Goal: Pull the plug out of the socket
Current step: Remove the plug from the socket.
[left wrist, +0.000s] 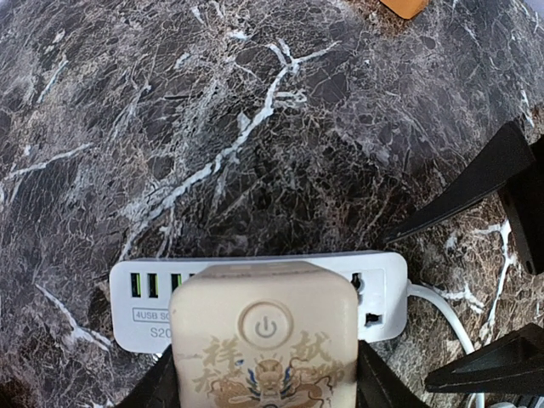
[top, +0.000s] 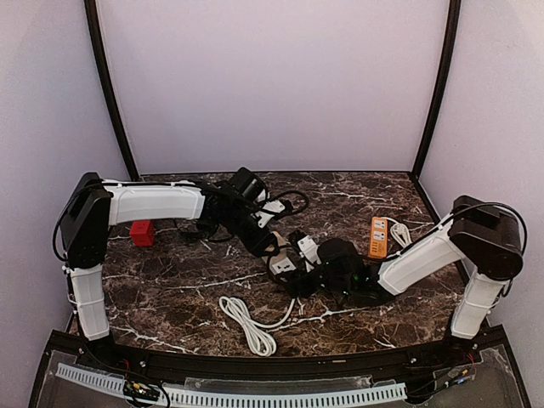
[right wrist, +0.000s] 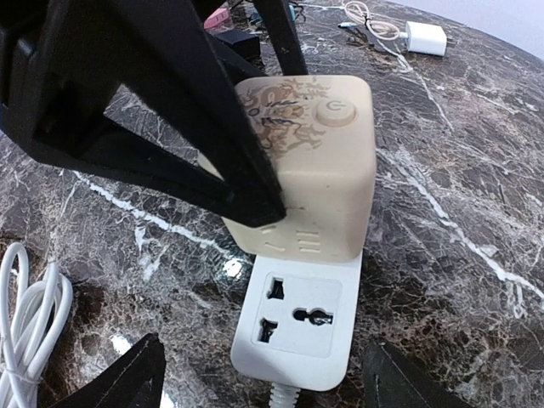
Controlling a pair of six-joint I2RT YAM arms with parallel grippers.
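**Fig.** Left tool (left wrist: 265, 384) clamped on plug; right tool (right wrist: 270, 378) open astride socket strip.

Left tool's black fingers (right wrist: 225, 170) press opp. sides of the cream rounded-cube plastic plug (right wrist: 310, 161) (round power button, dragon print). The plug sits on the white plastic socket strip (right wrist: 297, 327), approx. mid-bench. Right tool's fingers stand wide apart, one each side of the strip's cable end, clear of it. Strip lies flat on the dark marble-pattern bench (left wrist: 212, 127), w/ USB ports at its other end. Nearby: coiled white cable (top: 246, 319) toward the near edge, orange box (top: 377, 236) at right, red block (top: 142, 233) at left.
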